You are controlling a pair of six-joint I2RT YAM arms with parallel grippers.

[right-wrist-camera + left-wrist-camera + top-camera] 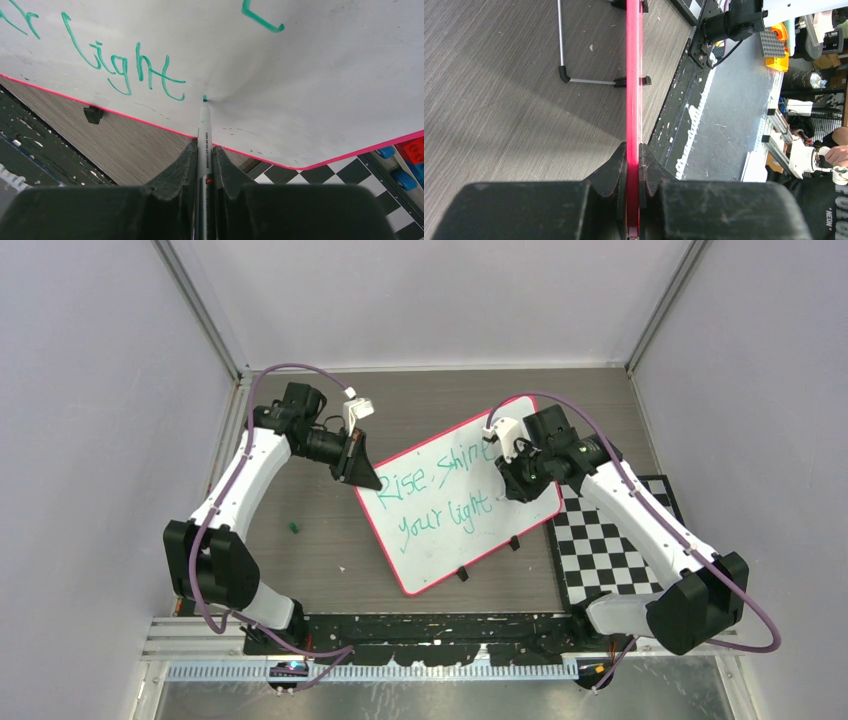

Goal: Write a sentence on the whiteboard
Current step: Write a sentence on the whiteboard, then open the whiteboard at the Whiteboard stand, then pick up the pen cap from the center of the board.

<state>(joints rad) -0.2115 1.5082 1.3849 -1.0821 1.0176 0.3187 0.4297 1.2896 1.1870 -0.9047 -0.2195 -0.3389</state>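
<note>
Right wrist view: the right gripper (204, 150) is clamped on a slim white teal-tipped marker (204, 122). Its tip touches the flat white pink-rimmed whiteboard (325, 75) just after the teal handwritten sentence (132, 72). The left gripper (633, 155) pinches the board's rim.

You have a black-and-white checkerboard mat (590, 550) lying flat on the right of the grey wood-grain table (300, 570). On the left of the table a small green bit (294, 528) lies alone, and a tiny white speck (341, 568) sits nearer the black rail (420, 626) along the near edge. In the right wrist view, a red toy brick (413, 148) and blue pieces (403, 179) lie just past the mat's edge.
</note>
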